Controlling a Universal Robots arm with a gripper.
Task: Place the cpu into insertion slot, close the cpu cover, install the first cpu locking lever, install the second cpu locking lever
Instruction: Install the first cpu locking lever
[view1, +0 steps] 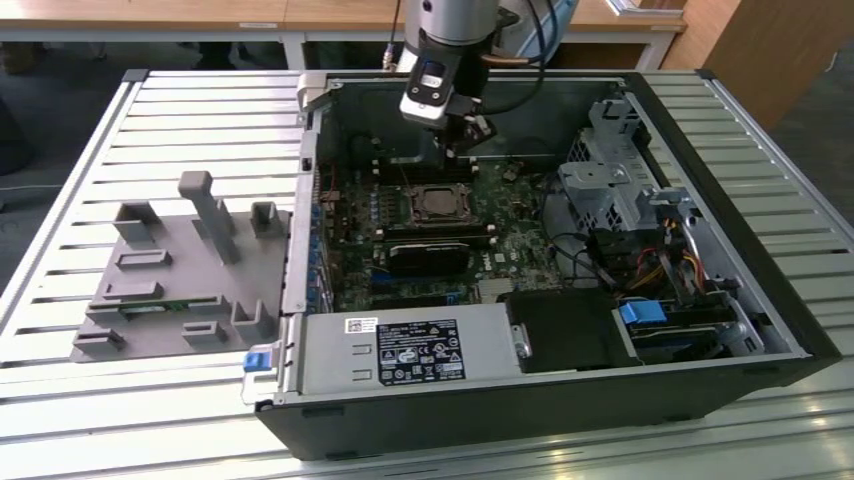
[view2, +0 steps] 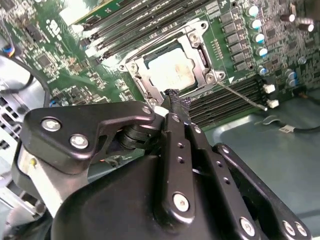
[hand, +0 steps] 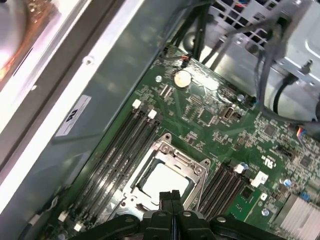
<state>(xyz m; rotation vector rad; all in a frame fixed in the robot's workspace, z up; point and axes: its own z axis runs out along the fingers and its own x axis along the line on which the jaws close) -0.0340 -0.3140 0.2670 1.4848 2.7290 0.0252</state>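
Note:
The cpu (view2: 169, 70) (hand: 163, 181) lies flat in the insertion slot (view1: 437, 203), its pale metal face showing through the window of the cpu cover (view2: 200, 50) (hand: 176, 154). The silver cover frame lies down around the chip. A thin silver lever rod (view2: 242, 95) runs out from one corner of the socket across the memory slots. My gripper (view2: 175, 97) (hand: 170, 196) (view1: 461, 140) hovers just above the socket's edge. Its black fingers are pressed together, shut, with nothing seen between them.
The green motherboard (view1: 521, 215) sits in an open black computer case (view1: 747, 300). Long black memory slots (hand: 117, 150) flank the socket. Drive cages and cables (view1: 627, 200) crowd the exterior view's right. A grey fixture (view1: 187, 270) stands on the slatted table outside the case.

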